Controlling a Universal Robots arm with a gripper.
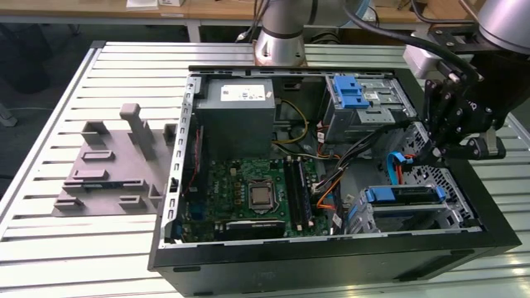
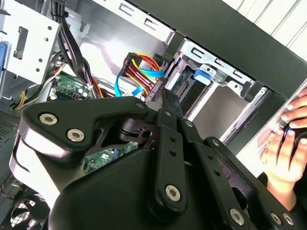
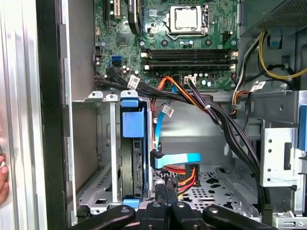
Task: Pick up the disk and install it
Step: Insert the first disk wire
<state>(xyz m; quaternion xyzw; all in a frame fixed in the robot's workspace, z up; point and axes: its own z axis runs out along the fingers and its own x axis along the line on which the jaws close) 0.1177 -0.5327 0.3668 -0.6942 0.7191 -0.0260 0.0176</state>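
Gripper (image 3: pixel 165 199) closed, empty, hovered just beside disk (image 3: pixel 133 158) (already seated in drive cage (image 3: pixel 91 143) at 5 o'clock of case (image 1: pixel 331 248)). Best retreat straight up, clear of cables (image 3: pixel 180 167).

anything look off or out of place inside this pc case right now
One oddity: a person's hand rests just outside the open case, close to the gripper working beside the drive cage. The disk stands straight in its bay, and the loose blue cable lies beside it, not across it.
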